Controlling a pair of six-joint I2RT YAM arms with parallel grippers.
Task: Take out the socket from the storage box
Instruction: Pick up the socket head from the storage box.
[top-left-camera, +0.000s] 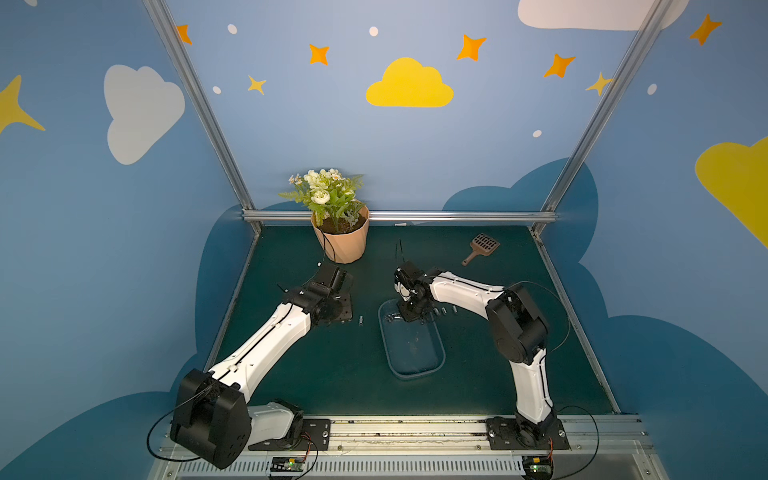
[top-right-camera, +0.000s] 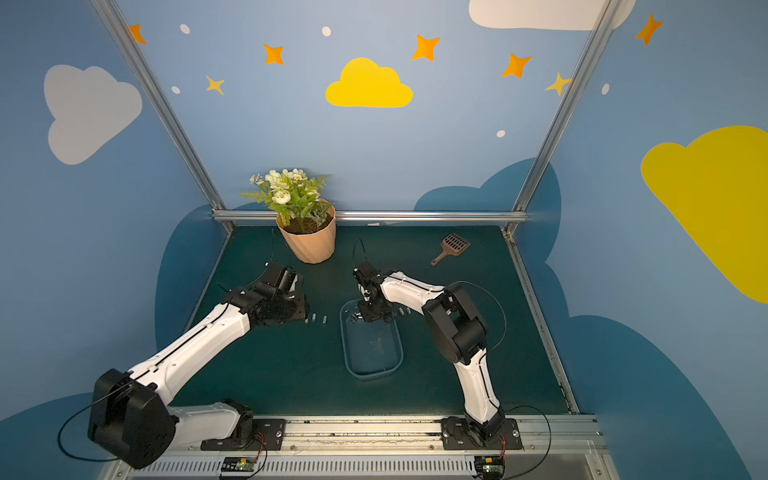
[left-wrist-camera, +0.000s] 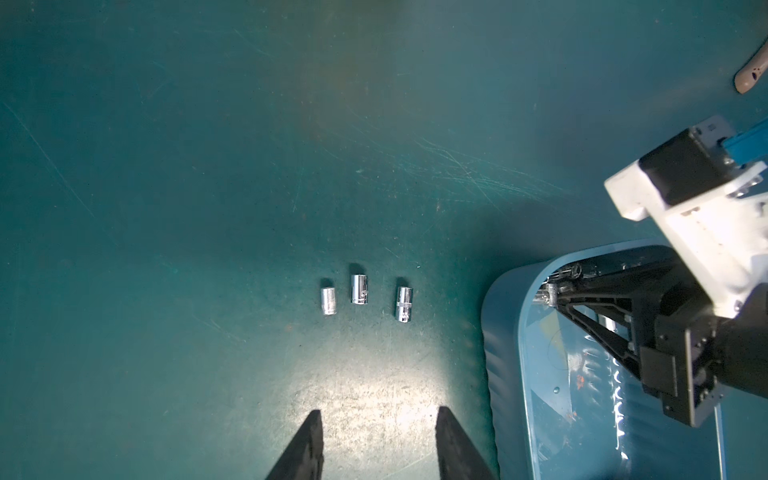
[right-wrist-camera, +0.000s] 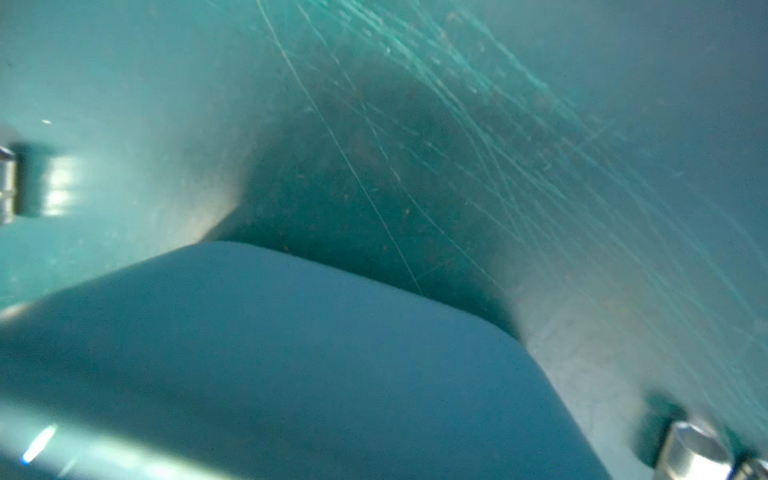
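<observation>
Mid-frame in a top view, shallow bluish plastic storage box (top-right-camera: 370, 353). Left of it, three small metal sockets (top-right-camera: 314, 318). Inside the box's upper end, one more socket (left-wrist-camera: 549, 296). Upper left, peach ribbed flowerpot (top-right-camera: 309, 245); upper right, brown slotted plastic scoop (top-right-camera: 454, 242).

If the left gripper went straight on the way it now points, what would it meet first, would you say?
Probably the three sockets lying on the mat, ahead of the open left gripper; its height above them is unclear.
</observation>
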